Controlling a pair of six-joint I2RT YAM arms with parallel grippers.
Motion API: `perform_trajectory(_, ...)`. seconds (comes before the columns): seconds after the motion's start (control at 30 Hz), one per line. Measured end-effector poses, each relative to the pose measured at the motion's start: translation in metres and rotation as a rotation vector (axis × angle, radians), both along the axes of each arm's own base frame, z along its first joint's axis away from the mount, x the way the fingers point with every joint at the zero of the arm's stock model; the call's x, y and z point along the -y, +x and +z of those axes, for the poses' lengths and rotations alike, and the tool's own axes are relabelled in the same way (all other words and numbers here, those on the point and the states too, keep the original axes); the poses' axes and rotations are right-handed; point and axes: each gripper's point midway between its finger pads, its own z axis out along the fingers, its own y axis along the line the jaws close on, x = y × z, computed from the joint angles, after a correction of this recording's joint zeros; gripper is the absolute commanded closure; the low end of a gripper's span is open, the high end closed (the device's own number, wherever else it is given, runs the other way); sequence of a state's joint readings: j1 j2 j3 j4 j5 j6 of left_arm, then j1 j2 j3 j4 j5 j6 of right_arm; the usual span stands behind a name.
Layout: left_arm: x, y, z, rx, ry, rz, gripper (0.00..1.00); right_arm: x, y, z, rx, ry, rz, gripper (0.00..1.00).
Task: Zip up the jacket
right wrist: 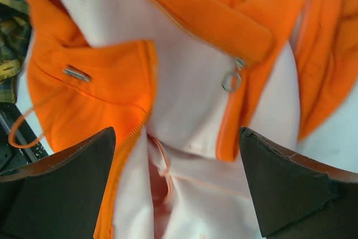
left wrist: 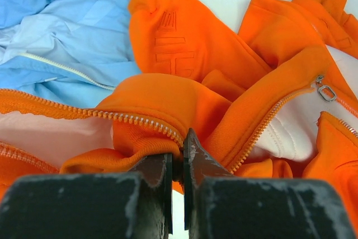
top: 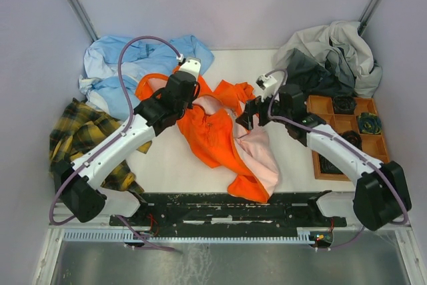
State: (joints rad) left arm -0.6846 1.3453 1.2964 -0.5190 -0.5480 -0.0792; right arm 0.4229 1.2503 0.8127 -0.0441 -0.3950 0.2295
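Across the middle of the table the jacket lay crumpled and open, pink lining up; it looked light, soft, likely to bunch unless held taut. The left gripper was pinched shut on its edge beside the zipper teeth; the right gripper hung wide open over the small metal pull, the sensible place to grab.
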Motion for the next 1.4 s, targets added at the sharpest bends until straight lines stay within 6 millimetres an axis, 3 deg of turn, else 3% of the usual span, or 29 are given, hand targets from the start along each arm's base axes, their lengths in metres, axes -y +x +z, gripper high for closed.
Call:
perform_trajectory(0.2,0.001,-0.002,-0.017,-0.021,-0.019,-0.012,0.97,-0.058,0.014,0.026,0.118,0.003,0.206,0.01)
perform_trajectory(0.33,0.004,-0.004,-0.021,-0.026,-0.049,-0.023,0.96,-0.089,0.020,0.027,0.170,-0.005,0.301,0.01)
perform_trajectory(0.53,0.009,-0.010,-0.018,-0.019,-0.093,-0.054,0.95,-0.118,0.049,0.018,0.233,-0.030,0.321,0.03)
perform_trajectory(0.63,0.011,-0.013,-0.017,-0.019,-0.118,-0.066,0.93,-0.125,0.069,0.009,0.249,-0.049,0.293,0.13)
perform_trajectory(0.73,0.013,-0.018,-0.020,-0.028,-0.141,-0.079,0.87,-0.129,0.082,-0.003,0.253,-0.071,0.277,0.37)
perform_trajectory(0.87,0.013,-0.023,-0.026,-0.042,-0.169,-0.077,0.71,-0.129,0.086,-0.015,0.243,-0.096,0.275,0.68)
perform_trajectory(0.97,0.012,-0.027,-0.029,-0.050,-0.197,-0.063,0.57,-0.126,0.089,-0.014,0.253,-0.110,0.254,0.99)
perform_trajectory(1.17,0.010,-0.041,-0.029,-0.059,-0.288,-0.045,0.33,-0.097,0.096,-0.013,0.261,-0.218,0.137,1.00)
perform_trajectory(1.4,-0.001,-0.073,-0.039,-0.095,-0.435,-0.003,0.24,-0.042,0.108,-0.003,0.240,-0.326,-0.064,1.00)
